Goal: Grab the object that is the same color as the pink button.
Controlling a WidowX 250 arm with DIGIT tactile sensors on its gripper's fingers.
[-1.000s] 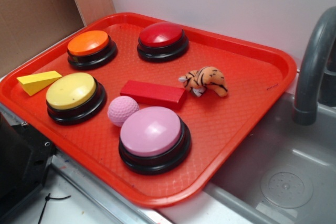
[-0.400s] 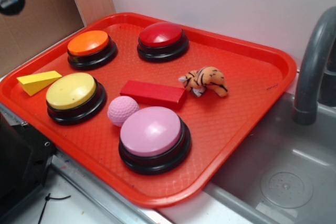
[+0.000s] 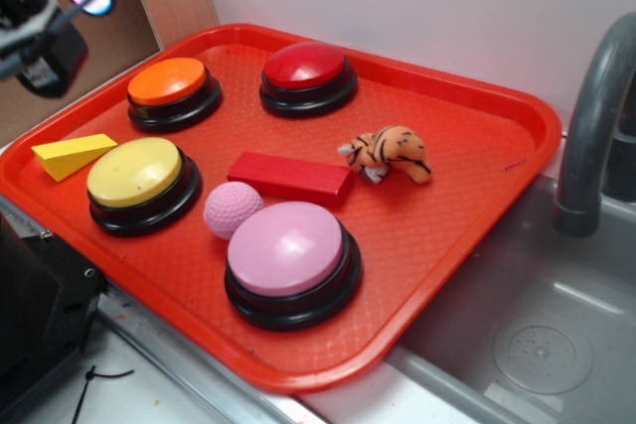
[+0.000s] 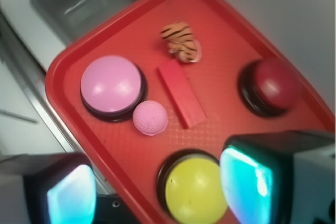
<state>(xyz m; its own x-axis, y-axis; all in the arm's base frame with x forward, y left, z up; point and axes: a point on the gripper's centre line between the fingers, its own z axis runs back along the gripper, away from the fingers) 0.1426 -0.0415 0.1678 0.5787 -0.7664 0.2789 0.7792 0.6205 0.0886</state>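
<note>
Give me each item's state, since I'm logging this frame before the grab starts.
end effector: open, empty, high above the tray
pink ball: loose on the tray, beside the pink button
pink button: upright, untouched
red block: lying flat
tiger toy: lying down
yellow wedge: resting inside the tray's rim

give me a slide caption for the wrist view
Open pincer high above the red tray, pink ball lying beside the pink button.

Small pink dimpled ball [image 3: 233, 210] [image 4: 150, 117], frame centre-left, touching pink button [image 3: 289, 257] [image 4: 111, 85] at lower centre; dome smooth, black base.
</note>
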